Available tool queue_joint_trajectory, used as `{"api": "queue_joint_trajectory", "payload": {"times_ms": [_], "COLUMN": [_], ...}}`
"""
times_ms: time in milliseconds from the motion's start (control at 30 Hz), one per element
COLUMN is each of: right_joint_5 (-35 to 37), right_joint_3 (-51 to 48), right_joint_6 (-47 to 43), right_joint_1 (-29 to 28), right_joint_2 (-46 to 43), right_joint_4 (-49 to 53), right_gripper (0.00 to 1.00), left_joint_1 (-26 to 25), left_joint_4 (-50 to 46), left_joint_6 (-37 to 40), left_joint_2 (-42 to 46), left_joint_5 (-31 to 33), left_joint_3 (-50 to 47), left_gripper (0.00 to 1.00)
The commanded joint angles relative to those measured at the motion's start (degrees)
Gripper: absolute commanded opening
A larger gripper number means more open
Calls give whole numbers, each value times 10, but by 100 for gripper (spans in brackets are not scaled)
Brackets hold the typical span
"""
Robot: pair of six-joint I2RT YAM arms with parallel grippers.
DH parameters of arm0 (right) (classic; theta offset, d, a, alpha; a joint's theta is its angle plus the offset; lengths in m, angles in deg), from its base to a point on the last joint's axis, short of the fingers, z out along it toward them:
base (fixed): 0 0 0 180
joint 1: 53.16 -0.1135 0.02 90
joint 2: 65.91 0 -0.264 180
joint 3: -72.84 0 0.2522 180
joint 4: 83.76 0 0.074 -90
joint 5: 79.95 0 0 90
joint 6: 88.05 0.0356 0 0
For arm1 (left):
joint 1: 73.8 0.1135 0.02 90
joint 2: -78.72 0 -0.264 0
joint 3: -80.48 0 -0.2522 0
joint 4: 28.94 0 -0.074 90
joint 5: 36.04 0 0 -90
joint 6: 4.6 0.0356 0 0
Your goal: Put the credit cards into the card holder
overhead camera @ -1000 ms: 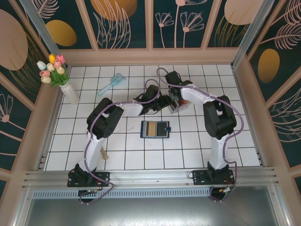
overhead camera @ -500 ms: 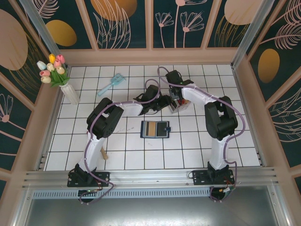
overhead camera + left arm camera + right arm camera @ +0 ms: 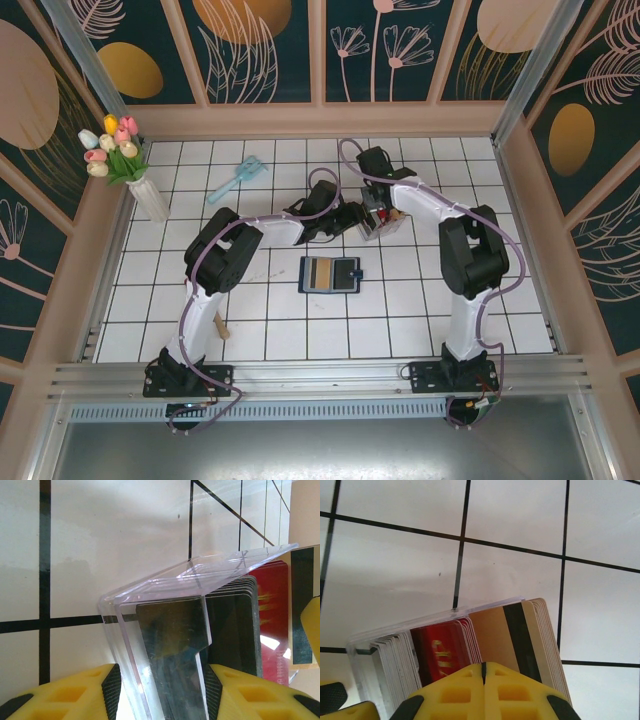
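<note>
The card holder [image 3: 330, 274], a dark navy wallet, lies open on the tiles in front of both grippers. Behind it stands a clear slotted rack [image 3: 388, 222] full of credit cards. My left gripper [image 3: 347, 222] [image 3: 160, 690] is half open around the rack's clear end wall [image 3: 150, 645], one black pad on each side. Dark cards [image 3: 235, 625] and a red card [image 3: 272, 620] stand behind that wall. My right gripper [image 3: 383, 197] [image 3: 482, 670] is shut right above the cards, between the red card [image 3: 440, 652] and a tan-gold card [image 3: 507, 635]. Whether a card edge is pinched is hidden.
A white vase of tulips [image 3: 148, 195] stands at the far left, with a light-blue brush [image 3: 236, 180] lying to its right. A small wooden piece [image 3: 221, 328] lies near the left arm's base. Wooden walls close in the tiled floor [image 3: 300, 330].
The right gripper's jaws have closed over the cards in the rack. The left gripper and the rack have not moved.
</note>
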Motion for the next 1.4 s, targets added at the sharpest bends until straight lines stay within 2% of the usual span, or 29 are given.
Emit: {"api": "queue_joint_trajectory", "payload": {"times_ms": [0,133,300,433,500,600,1000,1200,1267,1367], "right_joint_5": [-63,-97,-53,-49,-69,-123,-230,-169,-200,-179], "right_joint_3": [-6,-5,-4,-3,-3,-9,-4,-6,-13,-12], "right_joint_6": [2,5,17,22,26,34,42,46,41,39], "right_joint_1": [3,3,5,15,28,45,49,49,53,52], "right_joint_2": [-28,-18,-20,-22,-15,-7,6,6,-3,-5], "right_joint_4": [8,10,9,10,13,11,21,21,11,9], "right_gripper": [0,1,16,26,26,32,32,32,32,34], "left_joint_1": [-1,-1,-1,-1,-1,0,-1,-1,-1,-1], "left_joint_4": [-30,-30,-30,-31,-30,-30,-31,-32,-32,-30], "left_joint_6": [-2,-1,-1,-2,-1,-1,0,2,2,2], "left_joint_2": [-18,-16,-17,-17,-16,-16,-14,-11,-11,-10], "left_joint_5": [-4,-4,-4,-4,-4,-4,-3,-2,-3,-3], "left_joint_3": [-8,-7,-8,-8,-8,-9,-9,-11,-11,-11], "left_gripper": [50,50,50,50,50,50,49,49,49,49]}}
